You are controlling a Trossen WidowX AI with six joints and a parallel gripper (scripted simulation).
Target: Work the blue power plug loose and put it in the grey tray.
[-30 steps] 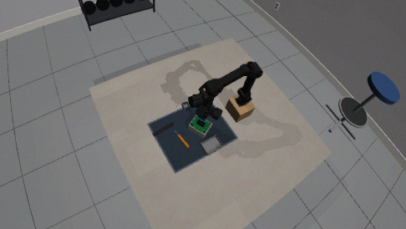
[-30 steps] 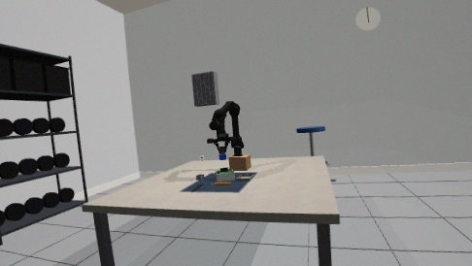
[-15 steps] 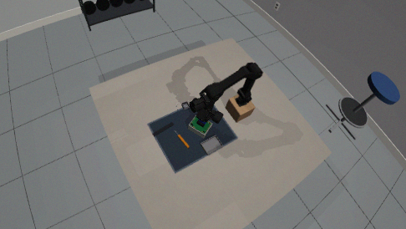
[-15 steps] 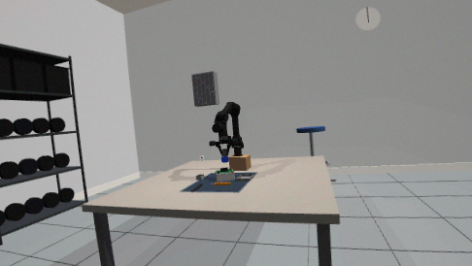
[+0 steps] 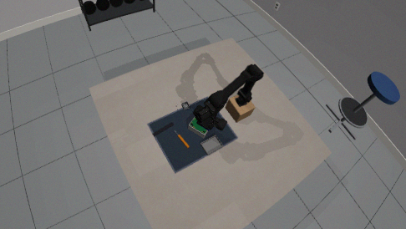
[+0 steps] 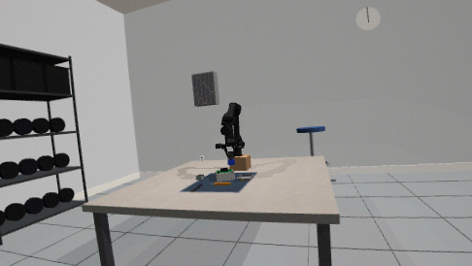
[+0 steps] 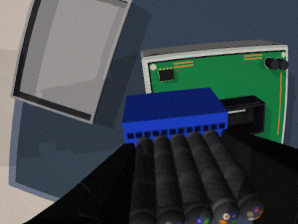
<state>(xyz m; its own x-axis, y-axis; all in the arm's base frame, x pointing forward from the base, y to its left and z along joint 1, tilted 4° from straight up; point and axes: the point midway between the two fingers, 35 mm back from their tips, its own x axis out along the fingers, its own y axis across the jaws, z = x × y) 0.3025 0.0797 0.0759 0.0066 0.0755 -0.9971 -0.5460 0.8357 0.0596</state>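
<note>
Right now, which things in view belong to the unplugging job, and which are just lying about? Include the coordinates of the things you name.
Part of the job:
- blue power plug (image 6: 231, 162) (image 7: 172, 110), held in the gripper (image 6: 231, 161) (image 7: 178, 147)
- circuit board (image 5: 196, 126) (image 7: 200, 80) with its black socket (image 7: 257, 116)
- grey tray (image 5: 211, 145) (image 7: 75, 45)

Just lying about:
- orange-handled screwdriver (image 5: 183, 141) (image 6: 222, 183)
- black strip (image 5: 163, 129) on the mat (image 5: 175, 159) (image 6: 233, 188) (image 7: 50, 155)

So there's a beige table (image 5: 267, 167) (image 6: 209, 212) with a dark blue mat (image 5: 167, 155) (image 6: 214, 188) (image 7: 60, 155) lying flat on it, plus a wooden block (image 5: 240, 109) (image 6: 243, 162) sitting right on the tabletop, just off the mat's edge.
</note>
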